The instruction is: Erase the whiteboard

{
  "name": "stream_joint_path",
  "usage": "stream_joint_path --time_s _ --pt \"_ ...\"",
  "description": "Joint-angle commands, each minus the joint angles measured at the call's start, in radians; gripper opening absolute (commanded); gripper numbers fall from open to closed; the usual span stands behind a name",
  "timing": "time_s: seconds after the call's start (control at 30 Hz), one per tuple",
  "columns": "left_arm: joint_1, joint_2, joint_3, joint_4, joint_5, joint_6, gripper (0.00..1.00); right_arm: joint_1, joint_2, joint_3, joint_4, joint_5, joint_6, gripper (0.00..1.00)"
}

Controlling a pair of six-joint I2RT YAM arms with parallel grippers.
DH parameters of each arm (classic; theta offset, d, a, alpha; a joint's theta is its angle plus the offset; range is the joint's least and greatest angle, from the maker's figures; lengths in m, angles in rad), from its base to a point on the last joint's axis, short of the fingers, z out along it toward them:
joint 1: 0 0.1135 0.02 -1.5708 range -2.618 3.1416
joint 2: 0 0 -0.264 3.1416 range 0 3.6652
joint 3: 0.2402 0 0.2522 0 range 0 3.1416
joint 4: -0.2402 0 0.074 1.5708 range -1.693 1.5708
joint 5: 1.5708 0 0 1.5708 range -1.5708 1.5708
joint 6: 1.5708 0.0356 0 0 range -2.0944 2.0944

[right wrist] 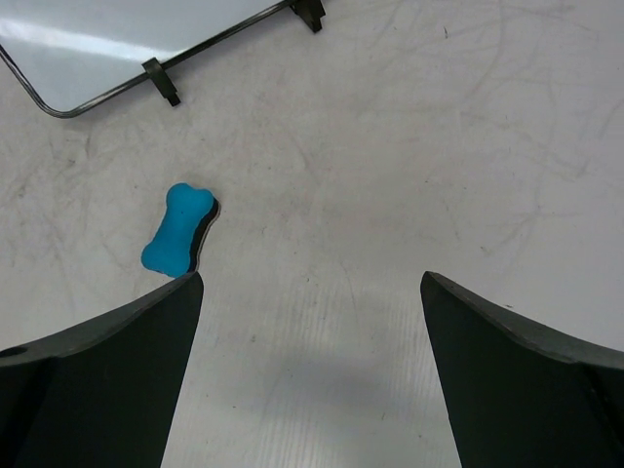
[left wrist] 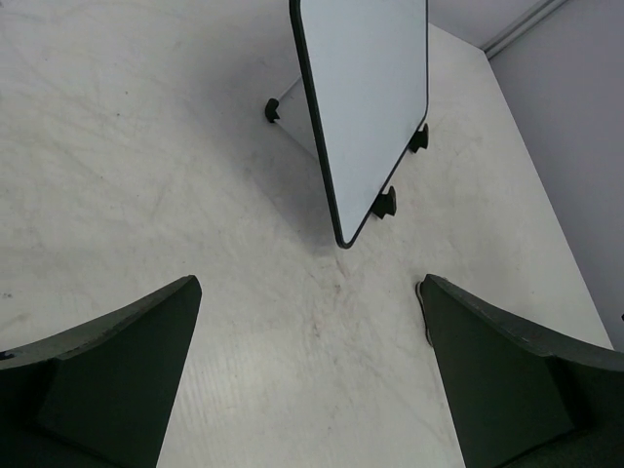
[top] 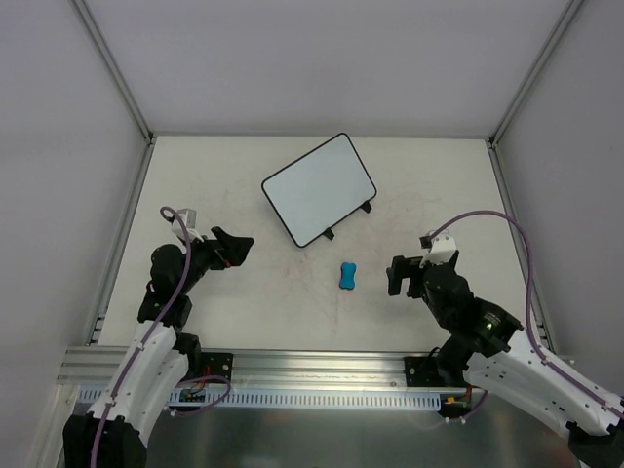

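Note:
The whiteboard [top: 319,189], white with a thin black frame and two black feet, rests tilted at the back middle of the table; it also shows in the left wrist view [left wrist: 368,93] and at the top left of the right wrist view [right wrist: 117,39]. I make out no drawing on it. A blue bone-shaped eraser [top: 347,276] lies in front of it, seen near my right gripper's left finger [right wrist: 178,229]. My left gripper [top: 237,250] stands open over bare table [left wrist: 310,283], left of the board. My right gripper [top: 397,274] is open too [right wrist: 312,278], just right of the eraser.
The table [top: 244,302] is off-white and scuffed, walled by grey panels at the back and both sides. An aluminium rail [top: 312,370] carrying the arm bases runs along the near edge.

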Motion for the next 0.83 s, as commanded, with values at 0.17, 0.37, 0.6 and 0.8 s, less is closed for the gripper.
stream_joint_path --time_s 0.17,0.37,0.6,0.8 --pt "0.007 -0.182 -0.069 -0.126 -0.034 0.068 0.99 -0.036 0.016 -0.105 0.223 -0.04 -0.088 0.99" --pt "0.007 -0.337 -0.089 -0.155 -0.034 0.095 0.99 -0.045 0.028 -0.14 0.268 -0.044 -0.086 0.99" --pt "0.007 -0.323 -0.067 -0.19 -0.044 0.131 0.99 -0.047 0.001 -0.171 0.277 -0.023 -0.086 0.99" --pt "0.007 -0.303 -0.061 -0.19 -0.055 0.129 0.99 -0.059 0.004 -0.171 0.282 -0.043 -0.088 0.99"
